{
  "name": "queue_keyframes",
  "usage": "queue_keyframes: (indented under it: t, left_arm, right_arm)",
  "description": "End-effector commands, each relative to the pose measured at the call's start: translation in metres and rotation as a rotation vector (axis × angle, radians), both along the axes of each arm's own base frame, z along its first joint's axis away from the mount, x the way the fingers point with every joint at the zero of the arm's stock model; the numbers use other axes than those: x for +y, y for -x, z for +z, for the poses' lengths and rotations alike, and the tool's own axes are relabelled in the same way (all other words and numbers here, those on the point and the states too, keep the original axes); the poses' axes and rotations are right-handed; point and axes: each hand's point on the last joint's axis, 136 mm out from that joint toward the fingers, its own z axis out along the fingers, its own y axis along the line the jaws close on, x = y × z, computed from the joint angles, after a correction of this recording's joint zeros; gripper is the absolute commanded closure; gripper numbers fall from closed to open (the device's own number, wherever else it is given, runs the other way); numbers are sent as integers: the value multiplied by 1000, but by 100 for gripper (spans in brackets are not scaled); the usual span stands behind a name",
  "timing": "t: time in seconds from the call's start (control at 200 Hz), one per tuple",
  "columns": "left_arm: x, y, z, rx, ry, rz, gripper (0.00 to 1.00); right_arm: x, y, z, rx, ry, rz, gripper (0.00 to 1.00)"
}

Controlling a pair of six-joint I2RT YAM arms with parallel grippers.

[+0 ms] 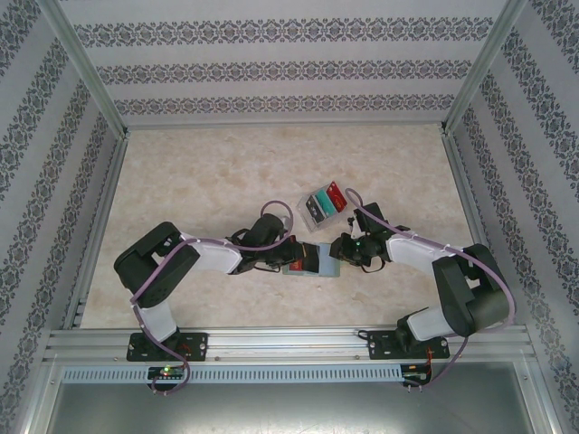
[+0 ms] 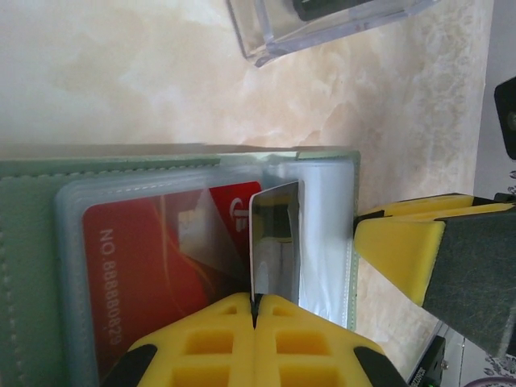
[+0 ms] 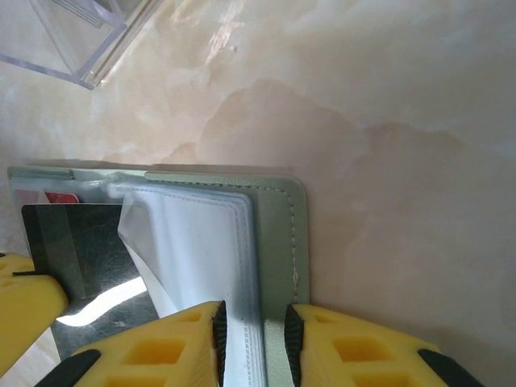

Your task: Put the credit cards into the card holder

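1. Broadly, the table (image 1: 226, 181) is pale and marbled, and the work sits near the middle of its near half.
2. The left arm (image 1: 181, 258) and right arm (image 1: 443, 262) reach inward and face each other over the holder with a gap between their tips.
3. The holder (image 3: 278, 218) lies open and flat on the table between the two arms. Its grey-green cover faces down and its clear sleeves (image 3: 201, 242) fan upward.
4. The box (image 1: 326, 206) is clear plastic and stands just beyond the holder, apart from it, with red and teal showing inside.
5. The right gripper (image 3: 255, 318) is part open over the holder's right edge. It pinches neither the stack of sleeves nor the green cover, and its jaws are farther apart than that stack is thick.
6. The left gripper (image 2: 254, 305) is fully closed, with the near edge of the dark card nipped between its yellow fingertips.
7. The red card (image 2: 153, 266) sits inside a sleeve on the holder's left side, its white number readable through the plastic.
8. The dark card (image 2: 274, 234) stands tilted over the open holder, beside the red card and next to a lifted sleeve. I cannot tell whether its far edge is inside a pocket.
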Motion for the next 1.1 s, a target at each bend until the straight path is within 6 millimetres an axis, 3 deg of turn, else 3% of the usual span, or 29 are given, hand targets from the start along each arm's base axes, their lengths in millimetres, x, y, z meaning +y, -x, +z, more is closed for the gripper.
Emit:
queue_keyframes:
  t: [0.0, 0.23, 0.814, 0.994, 1.094]
  left_arm:
    - [-7, 7, -17, 27, -58, -16, 98]
    - [-27, 9, -20, 45, -26, -29, 95]
    - [-51, 16, -22, 64, -29, -79, 84]
    - [-41, 15, -16, 43, -79, -62, 78]
    - [-32, 12, -6, 12, -92, -30, 68]
  right_arm:
    - [-8, 11, -21, 51, 78, 6, 71]
    - [-6, 11, -23, 56, 70, 4, 71]
    - [-6, 10, -24, 58, 69, -23, 71]
    - [-3, 1, -3, 2, 44, -32, 70]
    - [-1, -8, 19, -58, 31, -33, 67]
